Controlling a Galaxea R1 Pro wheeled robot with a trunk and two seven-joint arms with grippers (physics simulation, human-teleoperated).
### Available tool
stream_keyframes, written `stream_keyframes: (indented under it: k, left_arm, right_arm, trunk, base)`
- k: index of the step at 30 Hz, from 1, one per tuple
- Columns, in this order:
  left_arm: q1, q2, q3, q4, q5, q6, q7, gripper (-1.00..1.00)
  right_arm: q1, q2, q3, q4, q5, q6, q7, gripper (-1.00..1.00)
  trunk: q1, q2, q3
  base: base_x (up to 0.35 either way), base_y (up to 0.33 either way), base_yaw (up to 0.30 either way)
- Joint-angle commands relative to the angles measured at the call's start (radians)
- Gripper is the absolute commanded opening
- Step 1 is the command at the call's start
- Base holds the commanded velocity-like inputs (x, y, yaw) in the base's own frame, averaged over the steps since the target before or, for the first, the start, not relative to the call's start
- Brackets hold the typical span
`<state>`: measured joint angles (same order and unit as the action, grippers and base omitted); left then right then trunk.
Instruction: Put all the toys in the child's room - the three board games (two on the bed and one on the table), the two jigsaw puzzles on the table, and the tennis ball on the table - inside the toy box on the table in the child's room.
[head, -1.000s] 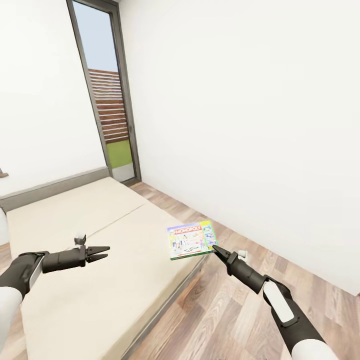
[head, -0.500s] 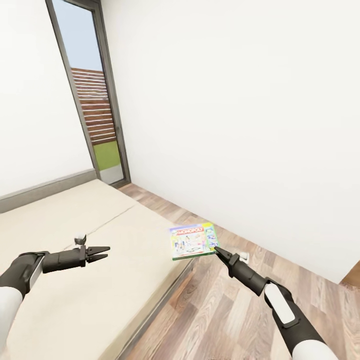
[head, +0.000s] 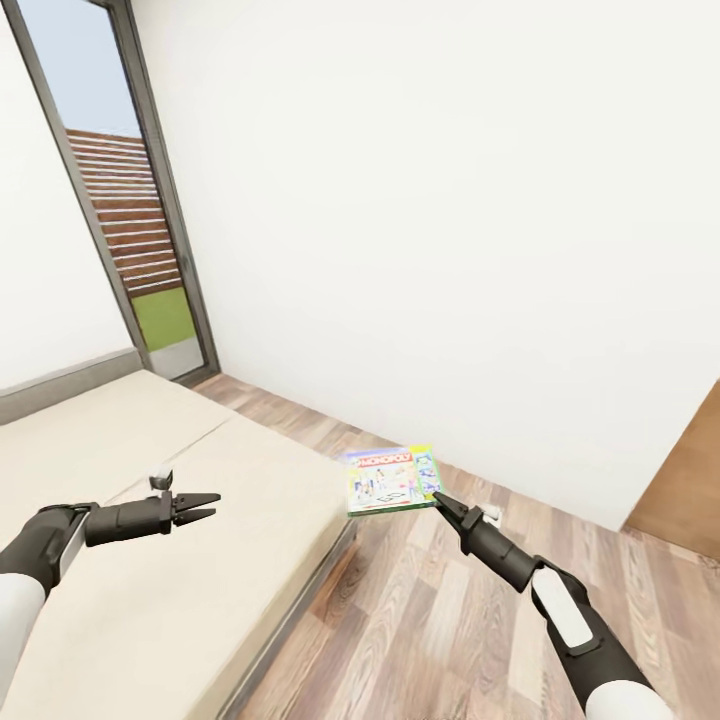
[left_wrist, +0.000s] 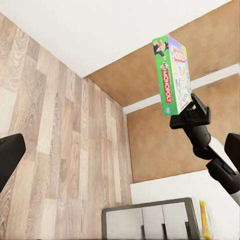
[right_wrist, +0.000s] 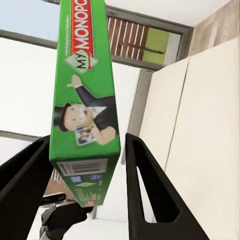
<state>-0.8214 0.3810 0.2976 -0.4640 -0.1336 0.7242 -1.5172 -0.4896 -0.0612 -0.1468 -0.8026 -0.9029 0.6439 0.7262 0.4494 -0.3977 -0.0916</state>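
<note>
Monopoly board game (head: 391, 480): held off the bed, flat, over the edge where mattress meets floor; right gripper (head: 436, 497) pinches its near corner. Right wrist view confirms the green box edge (right_wrist: 86, 100) sits between the two dark fingers (right_wrist: 150, 195), clamped on it. Left wrist view shows the same box (left_wrist: 172, 75) side-on at the tip of the right arm.

Left gripper (head: 203, 506): fingers wide open, nothing between them, hovering above the bed (head: 150, 520).

Progress, judged: one game lifted from the bed, not yet delivered. No toy box or ball in sight here, only a table-like cabinet with a yellow-red box on top, so what else is already packed cannot be told. Visible mattress carries no second game.

Surroundings: white wall (head: 450, 220), wood-plank floor (head: 450, 620), tall glazed door (head: 120, 230) with fence and grass outside, brown panel (head: 690, 480) at far right. Floor ahead looks open; bed frame edge sits close below the carried box
</note>
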Motion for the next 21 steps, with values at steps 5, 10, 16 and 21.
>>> stream_keyframes:
  k: [5, 10, 16, 21]
  left_arm:
    - [-0.001, 0.000, 0.005, -0.001, -0.011, 0.011, -0.008, 1.00]
    - [-0.001, 0.001, 0.009, -0.001, -0.011, 0.011, -0.009, 1.00]
    - [-0.001, 0.001, 0.011, -0.001, -0.011, 0.011, -0.009, 1.00]
    - [-0.001, 0.002, 0.011, -0.001, -0.011, 0.011, -0.009, 1.00]
  right_arm:
    - [-0.001, 0.001, -0.002, 0.005, -0.008, 0.008, 0.001, -1.00]
    - [-0.001, 0.002, -0.002, 0.007, -0.007, 0.008, 0.001, -1.00]
    - [-0.001, 0.004, -0.002, 0.007, -0.007, 0.008, 0.000, -1.00]
    - [-0.001, 0.004, -0.002, 0.008, -0.007, 0.008, 0.000, -1.00]
  trunk:
    - [0.001, -0.002, -0.002]
    - [0.001, -0.002, -0.002]
    - [0.001, -0.002, -0.002]
    - [0.001, -0.002, -0.002]
  base:
    - [0.000, 0.000, -0.280]
    - [0.000, 0.000, -0.279]
    - [0.000, 0.000, -0.279]
    - [0.000, 0.000, -0.279]
